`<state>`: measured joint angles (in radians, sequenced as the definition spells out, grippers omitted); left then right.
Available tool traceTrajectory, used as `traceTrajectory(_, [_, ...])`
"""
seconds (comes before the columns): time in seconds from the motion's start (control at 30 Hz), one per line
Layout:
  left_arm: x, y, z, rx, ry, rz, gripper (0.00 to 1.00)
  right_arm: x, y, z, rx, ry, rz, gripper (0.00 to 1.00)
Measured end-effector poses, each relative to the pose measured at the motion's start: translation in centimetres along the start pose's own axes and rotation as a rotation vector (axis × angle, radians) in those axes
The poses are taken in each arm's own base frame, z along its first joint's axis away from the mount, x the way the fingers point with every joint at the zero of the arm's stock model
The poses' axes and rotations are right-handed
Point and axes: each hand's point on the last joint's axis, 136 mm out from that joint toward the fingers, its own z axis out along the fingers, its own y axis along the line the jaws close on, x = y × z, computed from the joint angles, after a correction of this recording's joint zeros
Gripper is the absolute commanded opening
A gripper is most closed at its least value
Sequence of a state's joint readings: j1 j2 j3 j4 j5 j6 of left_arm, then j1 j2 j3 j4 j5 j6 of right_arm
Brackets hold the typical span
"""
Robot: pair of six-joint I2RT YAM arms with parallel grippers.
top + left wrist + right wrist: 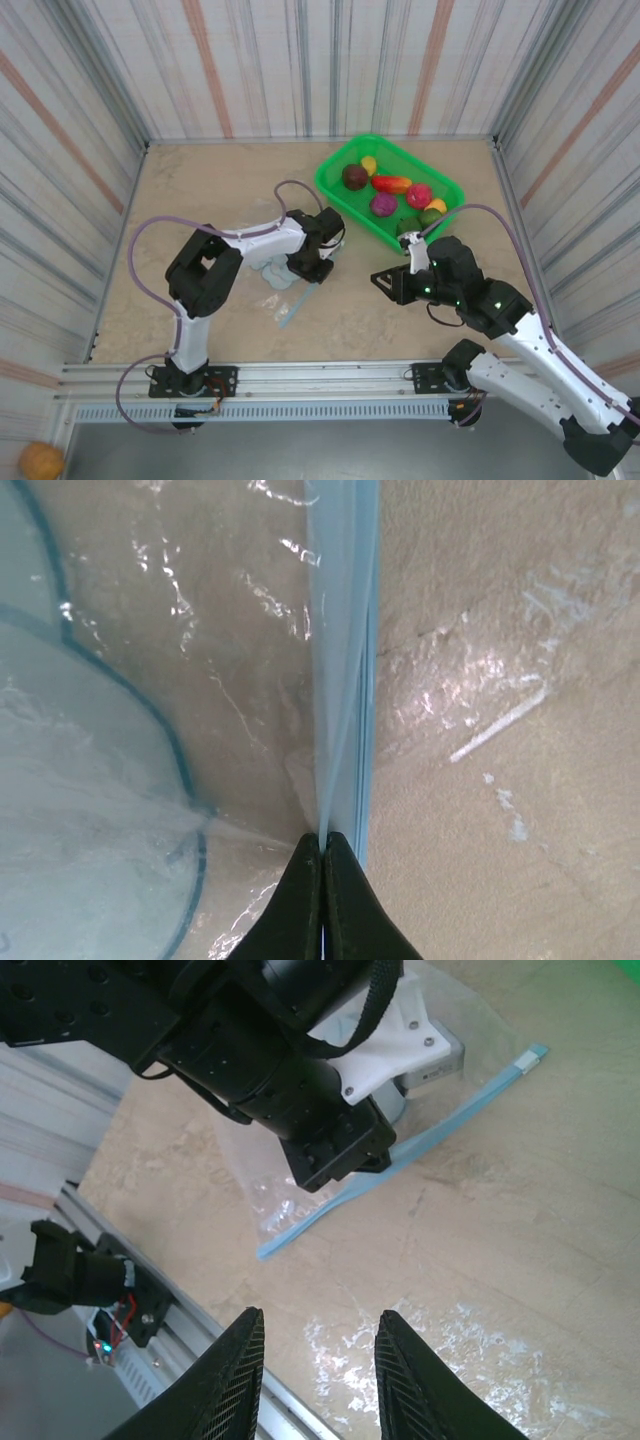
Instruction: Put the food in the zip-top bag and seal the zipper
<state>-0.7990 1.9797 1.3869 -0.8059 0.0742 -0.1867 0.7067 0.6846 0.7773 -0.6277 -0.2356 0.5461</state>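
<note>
Left fingers [298, 915]: pressed together, and they clamp the zipper [345, 630] near its middle; the pale blue strip runs straight away from the tips.
Right fingers [230, 1380]: apart, with nothing between them; they hang above the bare tabletop [200, 200], to the right of the bag.
Zip-top bag [275, 280]: lies flat on the tabletop under the left arm, near the front middle; I cannot tell if its mouth is open or sealed.
Zipper from the right wrist: a long blue strip that passes under the left arm's end.
Food [384, 205]: all the small pieces lie in the green tray [330, 195], well apart from the bag.
Green tray: at the back right of the tabletop.
Orange ball [41, 460]: alone, off the tabletop at the near left corner.
</note>
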Motion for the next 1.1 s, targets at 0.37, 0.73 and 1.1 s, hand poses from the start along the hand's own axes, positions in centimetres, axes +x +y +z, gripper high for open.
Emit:
traceTrajectory(0.37, [0.7,1.5,-6.9,0.206,-0.159,-0.127,0.00,0.3,-2.0,2.5,0.108,0.065,0.030,0.42])
traceTrajectory(0.73, [1.6,3.1,-13.5,0.625,-0.357,-0.429,0.00,-4.2,-1.9,5.4,0.203,0.108,0.019,0.57])
traceTrajectory(1.1, [1.8,0.7,-18.0,0.755,-0.441,-0.354,0.00,-6.3,3.2,11.8,-0.041,0.156,0.164,0.12])
